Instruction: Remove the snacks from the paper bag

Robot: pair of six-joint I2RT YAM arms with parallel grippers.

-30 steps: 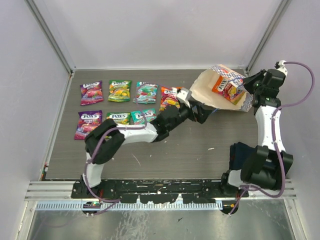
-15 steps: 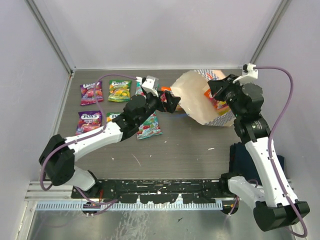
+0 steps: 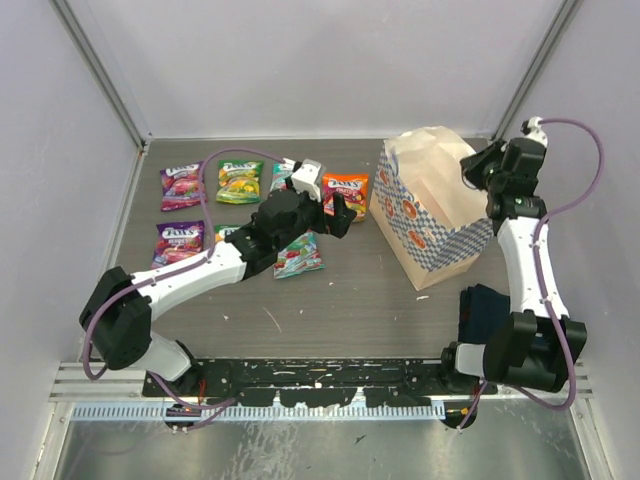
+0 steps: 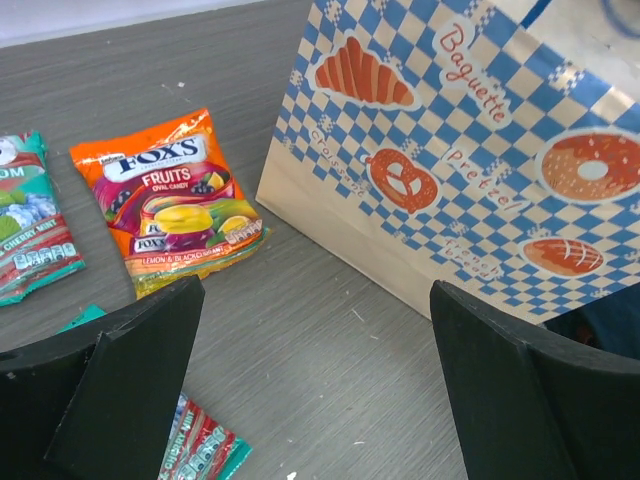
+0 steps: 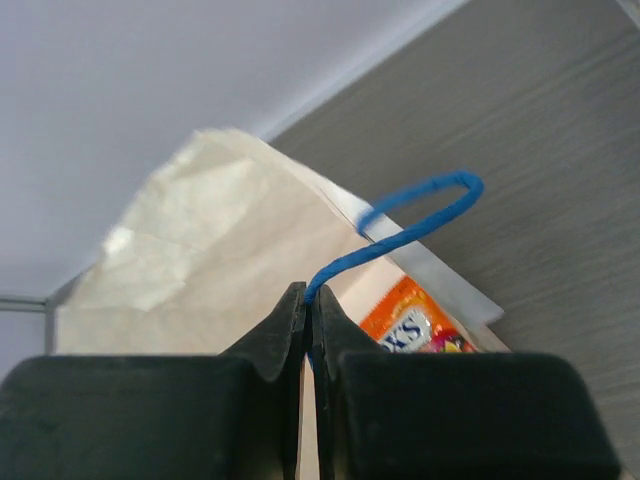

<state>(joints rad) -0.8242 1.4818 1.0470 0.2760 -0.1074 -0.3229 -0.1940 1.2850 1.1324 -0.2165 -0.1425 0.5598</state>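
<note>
Change: paper bag [image 3: 425, 225] was tipped, mouth facing left. Now upright, upper right of frame, close to table's [image 3: 350, 300] back edge.
Left gripper [image 3: 340, 207] out of bag mouth; jaws wide apart, empty, high above table near orange packet [image 3: 346, 187] lying left of bag.
Right gripper [image 5: 308, 300] pinched tight on blue cord handle [image 5: 420, 205].
Other snacks [image 3: 182, 186] in rows, upper left.
Inner packet [image 5: 410, 322] shows past rim, so judged unfinished.
Open room: bare centre foreground. Dark cloth [image 3: 480, 305] lower right.
</note>
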